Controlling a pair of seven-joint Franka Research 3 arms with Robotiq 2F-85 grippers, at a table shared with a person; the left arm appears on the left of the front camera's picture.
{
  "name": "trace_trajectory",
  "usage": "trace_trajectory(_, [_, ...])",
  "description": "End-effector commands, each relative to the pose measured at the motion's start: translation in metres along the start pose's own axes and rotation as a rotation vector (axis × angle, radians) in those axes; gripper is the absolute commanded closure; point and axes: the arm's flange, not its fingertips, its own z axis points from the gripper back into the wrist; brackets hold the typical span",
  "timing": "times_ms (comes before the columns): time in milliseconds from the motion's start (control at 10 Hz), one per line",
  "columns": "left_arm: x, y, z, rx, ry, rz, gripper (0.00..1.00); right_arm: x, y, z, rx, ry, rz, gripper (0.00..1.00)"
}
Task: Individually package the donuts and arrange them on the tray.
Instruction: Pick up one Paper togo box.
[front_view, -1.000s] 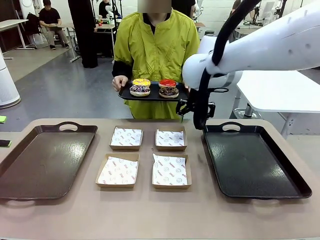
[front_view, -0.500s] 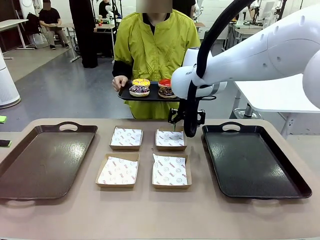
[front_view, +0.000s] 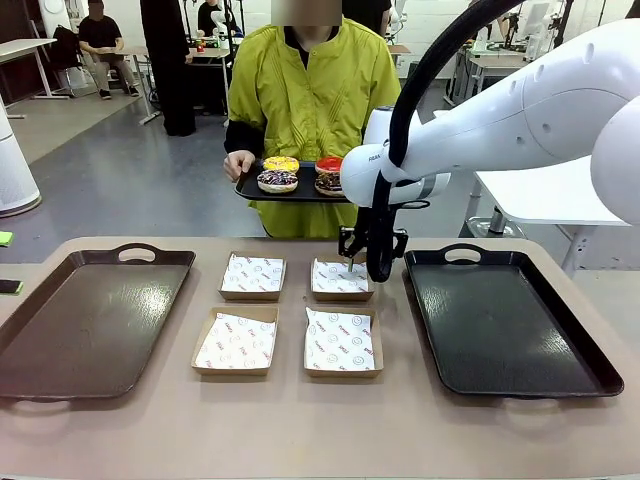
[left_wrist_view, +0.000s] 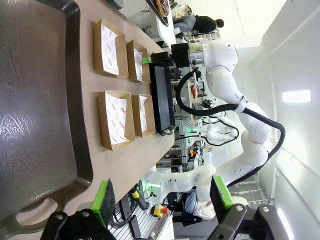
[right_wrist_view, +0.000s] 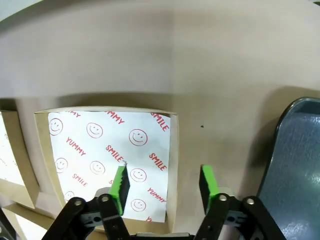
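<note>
**On the far side, off the table: four donuts on a hand-held tray**

**Donuts** (front_view: 279, 178): four, in two pairs on a small black serving tray (front_view: 300, 197). A person in a yellow-green jacket holds it beyond the table's far edge, one hand (front_view: 237, 165) on its end. In the front view the yellow-iced donut (front_view: 281, 163) sits behind the sprinkled donut (front_view: 277, 181). The red-iced donut (front_view: 329, 163) sits behind the dark chocolate donut (front_view: 326, 184) (this pair is partly behind the right arm).

**Cardboard boxes** (front_view: 235, 343): four, paper-lined, in two rows of two at mid-table. They lie between a brown tray (front_view: 90, 320) and a darker tray (front_view: 510, 330). The right wrist view reads the liner's red print: smileys, "YUMMY", "SMILE".

**Right gripper** (right_wrist_view: 164, 172): the front view sets it at the far-right box (front_view: 340, 279). The right wrist view is more exact. One pad is over the liner and the other over bare table past the box's side wall. The pads are parted with nothing gripped (height above the box cannot be told).

**Left gripper** (left_wrist_view: 162, 197): in the left wrist view it is spread wide and holds nothing, at the handle end of the brown tray. The boxes, the darker tray and the right arm lie beyond.
</note>
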Motion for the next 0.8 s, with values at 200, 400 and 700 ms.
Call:
trace_trajectory(200, [0.0008, -0.0012, -0.0001, -0.015, -0.012, -0.006, 0.00, 0.0034, -0.0066, -0.0042, -0.012, -0.031, 0.001, 1.00])
trace_trajectory(400, [0.0008, -0.0012, -0.0001, -0.015, -0.012, -0.006, 0.00, 0.0048, -0.0097, -0.0065, -0.005, -0.029, -0.020, 1.00])
trace_trajectory(700, [0.0008, -0.0012, -0.0001, -0.015, -0.012, -0.006, 0.00, 0.0052, -0.0109, -0.0047, -0.001, -0.055, -0.053, 1.00])
